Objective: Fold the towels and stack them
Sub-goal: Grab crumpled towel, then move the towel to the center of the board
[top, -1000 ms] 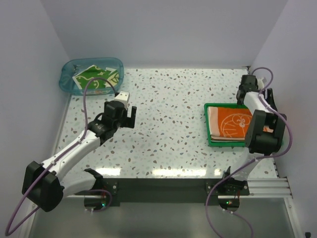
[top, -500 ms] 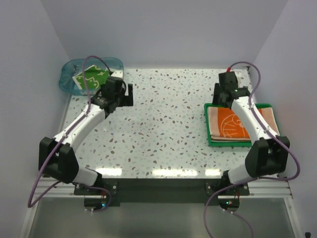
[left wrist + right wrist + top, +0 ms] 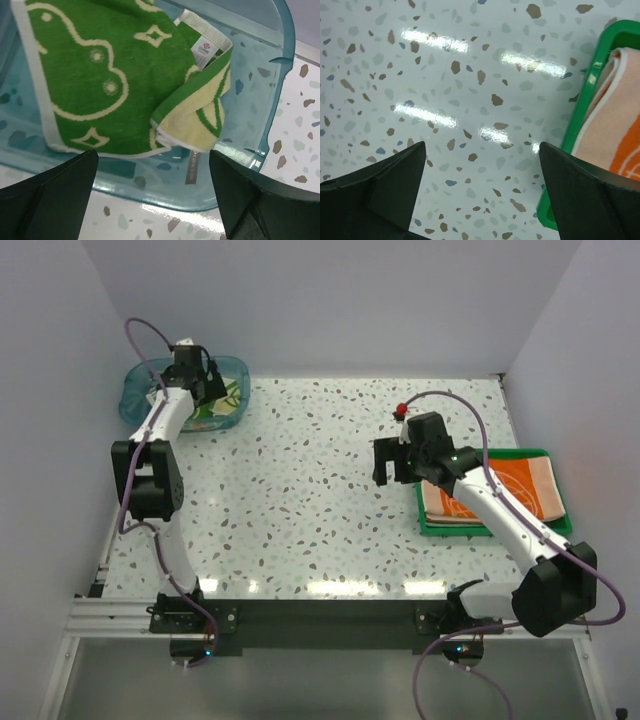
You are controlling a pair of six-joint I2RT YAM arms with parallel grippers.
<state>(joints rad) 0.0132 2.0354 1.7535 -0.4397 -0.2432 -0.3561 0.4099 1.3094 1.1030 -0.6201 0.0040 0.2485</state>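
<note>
At centre right of the overhead frame, the right gripper hangs over the bare speckled table, jaws spread wide and holding nothing. It is just left of a green tray where the folded orange towel lies. Farther back, in the upper left corner, the left gripper hovers wide open and empty above a clear blue basin. The basin contains the green towel, one corner turned over to show its pale yellow reverse.
</note>
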